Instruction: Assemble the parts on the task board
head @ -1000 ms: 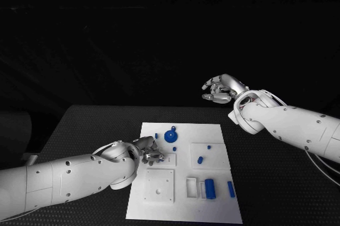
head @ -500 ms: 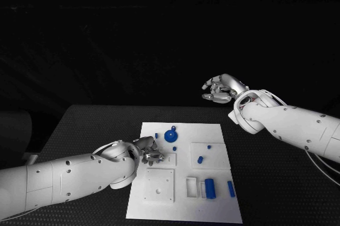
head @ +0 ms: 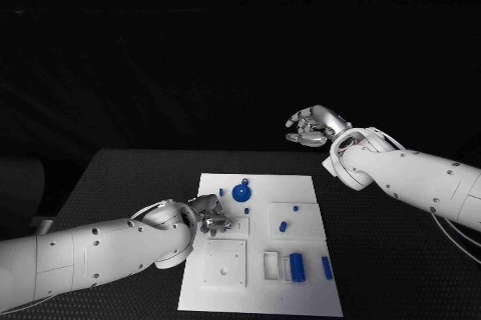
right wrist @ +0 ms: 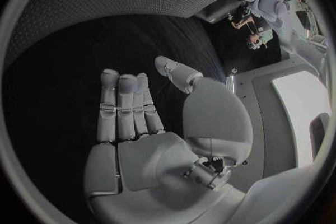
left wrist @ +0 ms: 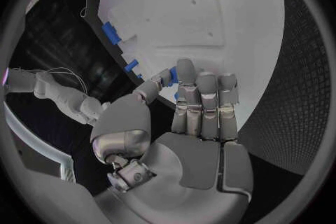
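**Seating a small part at the board's left side: left hand engaged, right hand idle**

Working at the left-middle of the task board (head: 301,188), the left hand (head: 208,214) is lowered over it, fingers (left wrist: 203,95) drawn together with the thumb alongside; a small blue part (left wrist: 172,74) is glimpsed at the fingertips, but whether it is pinched cannot be told. The step is judged to be early placement. Fine alignment over a recess is called for next. The right hand (head: 315,125) is held raised beyond the table's far edge, fingers curled on nothing. A blue disc (head: 242,192) and blue bars (head: 297,266) lie on the board. The black table (head: 131,174) is textured; the room behind is dark.
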